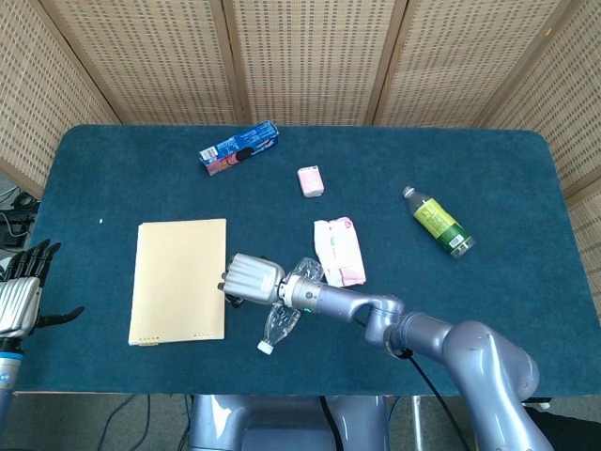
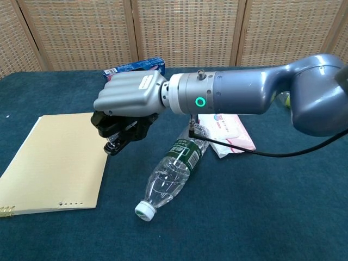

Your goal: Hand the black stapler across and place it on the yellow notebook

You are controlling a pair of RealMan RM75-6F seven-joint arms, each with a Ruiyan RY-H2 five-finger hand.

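My right hand (image 2: 128, 103) grips the black stapler (image 2: 117, 140), whose tip pokes out below the fingers, just off the right edge of the yellow notebook (image 2: 54, 157). In the head view the right hand (image 1: 250, 279) hovers beside the notebook (image 1: 178, 280), and the stapler shows only as a dark bit under it. My left hand (image 1: 21, 291) hangs off the table's left edge with its fingers spread and nothing in them.
A clear plastic bottle (image 2: 173, 173) lies under my right forearm. A pink wipes pack (image 2: 225, 129) lies behind it. At the back are a blue cookie box (image 1: 238, 147) and a small pink packet (image 1: 311, 180). A green bottle (image 1: 438, 222) lies at the right.
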